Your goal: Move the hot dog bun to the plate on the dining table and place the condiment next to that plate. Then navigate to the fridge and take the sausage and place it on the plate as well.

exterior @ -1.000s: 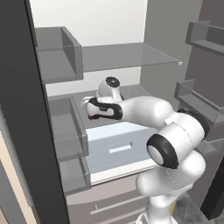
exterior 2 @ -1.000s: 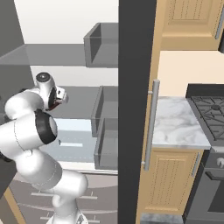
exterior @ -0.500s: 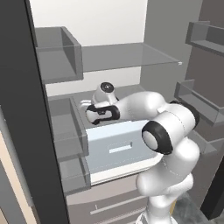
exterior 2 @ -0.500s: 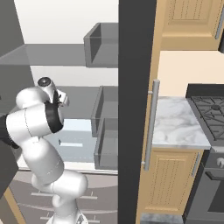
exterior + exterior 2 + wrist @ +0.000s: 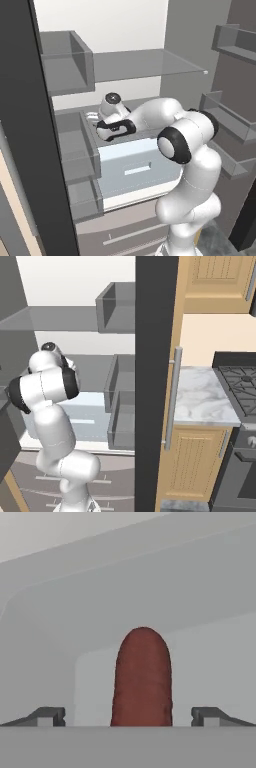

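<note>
Reaching into the fridge [image 5: 125,65], the tool [image 5: 128,716] stands spread wide, gripping nothing. Between its fingertips [image 5: 47,716] lies the sausage [image 5: 142,679], apart from both.

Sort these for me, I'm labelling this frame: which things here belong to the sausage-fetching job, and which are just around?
Part of the job:
- sausage, lying between the open gripper's fingertips
- fridge, door open

Just around:
- white drawer
- glass shelf
- door bins
- marble counter
- stove
- wooden cabinet
</note>
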Available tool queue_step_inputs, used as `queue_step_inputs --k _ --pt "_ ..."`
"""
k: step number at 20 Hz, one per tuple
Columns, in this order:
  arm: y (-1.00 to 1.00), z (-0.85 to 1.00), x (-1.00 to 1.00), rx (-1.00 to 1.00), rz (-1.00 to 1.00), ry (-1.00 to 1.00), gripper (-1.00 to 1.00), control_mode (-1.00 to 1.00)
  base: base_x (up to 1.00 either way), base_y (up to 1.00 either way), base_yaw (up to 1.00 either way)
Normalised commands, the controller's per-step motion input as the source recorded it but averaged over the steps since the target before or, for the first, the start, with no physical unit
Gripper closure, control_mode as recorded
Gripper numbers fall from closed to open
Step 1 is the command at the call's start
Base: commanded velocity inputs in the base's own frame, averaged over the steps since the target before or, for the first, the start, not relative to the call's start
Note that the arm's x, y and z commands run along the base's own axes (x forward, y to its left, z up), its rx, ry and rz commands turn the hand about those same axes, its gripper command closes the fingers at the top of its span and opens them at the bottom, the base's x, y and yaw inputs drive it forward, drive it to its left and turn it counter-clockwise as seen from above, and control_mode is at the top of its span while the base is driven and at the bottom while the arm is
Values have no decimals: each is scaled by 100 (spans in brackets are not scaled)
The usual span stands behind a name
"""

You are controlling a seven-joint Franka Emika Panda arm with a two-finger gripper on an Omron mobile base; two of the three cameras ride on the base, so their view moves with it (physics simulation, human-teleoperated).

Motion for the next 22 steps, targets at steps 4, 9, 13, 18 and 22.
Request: queue_step_inputs --k 4,9,13,18,22 --pt "30 -30 13 0 -8 8 100 -100 0 0 0" --pt "-5 -34 -27 0 -8 2 100 -100 0 0 0" --pt "-50 -23 -75 0 -2 0 100 -100 0 0 0" --pt "-84 2 -97 3 0 -6 100 -100 0 0 0" --pt "-81 54 -99 11 0 0 100 -100 0 0 0"
